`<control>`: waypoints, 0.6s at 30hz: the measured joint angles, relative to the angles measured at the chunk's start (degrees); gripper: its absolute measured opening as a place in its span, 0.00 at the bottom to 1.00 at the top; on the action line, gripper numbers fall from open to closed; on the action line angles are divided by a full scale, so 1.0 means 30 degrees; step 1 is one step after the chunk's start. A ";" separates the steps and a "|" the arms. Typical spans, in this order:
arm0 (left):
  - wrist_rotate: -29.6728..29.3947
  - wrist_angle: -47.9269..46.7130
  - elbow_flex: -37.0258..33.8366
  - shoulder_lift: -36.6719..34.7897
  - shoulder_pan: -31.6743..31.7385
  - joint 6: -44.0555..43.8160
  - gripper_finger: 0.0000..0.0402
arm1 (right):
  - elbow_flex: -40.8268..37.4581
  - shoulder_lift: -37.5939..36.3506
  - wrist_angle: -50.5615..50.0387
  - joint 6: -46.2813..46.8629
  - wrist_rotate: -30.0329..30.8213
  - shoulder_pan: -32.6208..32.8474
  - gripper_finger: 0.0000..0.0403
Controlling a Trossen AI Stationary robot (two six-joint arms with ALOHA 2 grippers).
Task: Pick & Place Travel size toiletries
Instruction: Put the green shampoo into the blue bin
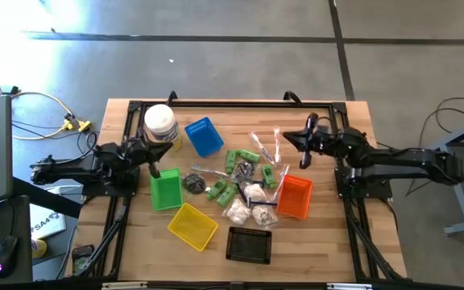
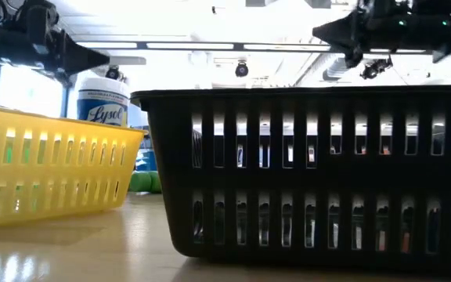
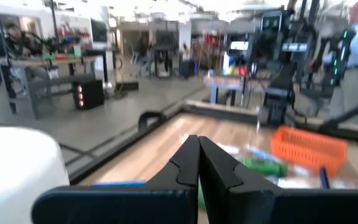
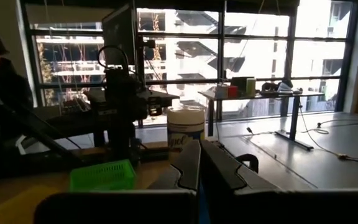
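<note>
The travel size toiletries (image 1: 244,181) lie loose on the wooden table's middle: small green bottles (image 1: 240,157), white puffy packets (image 1: 248,211), clear-wrapped sticks (image 1: 264,145) and a grey bit (image 1: 193,182). My left gripper (image 1: 155,172) is shut and empty. It hovers at the table's left over the green basket's (image 1: 165,192) far end and points level toward the pile (image 3: 199,146). My right gripper (image 1: 287,138) is shut and empty too. It is raised above the table's right side, beside the sticks, and points level toward the left (image 4: 199,149).
Baskets ring the pile: blue (image 1: 204,135) at the far left, yellow (image 1: 192,225) and black (image 1: 248,244) near the front edge, orange (image 1: 295,196) at the right. A big white jar (image 1: 159,122) stands at the far left. A dark frame (image 1: 232,103) borders the table.
</note>
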 joint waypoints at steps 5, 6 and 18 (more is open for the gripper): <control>-0.0054 0.1344 0.0000 0.0000 0.0000 0.0618 0.00 | 0.2493 0.2026 -0.2549 -0.0969 0.0363 0.0000 0.01; -0.0061 0.1583 0.0000 0.0000 0.0000 0.0828 0.00 | 0.3008 0.2467 -0.3032 -0.0993 0.0409 0.0000 0.01; -0.0050 0.2368 0.0000 0.0000 0.0000 0.2130 0.00 | 0.8098 0.6720 -0.9035 -0.0986 0.1868 -0.0007 0.01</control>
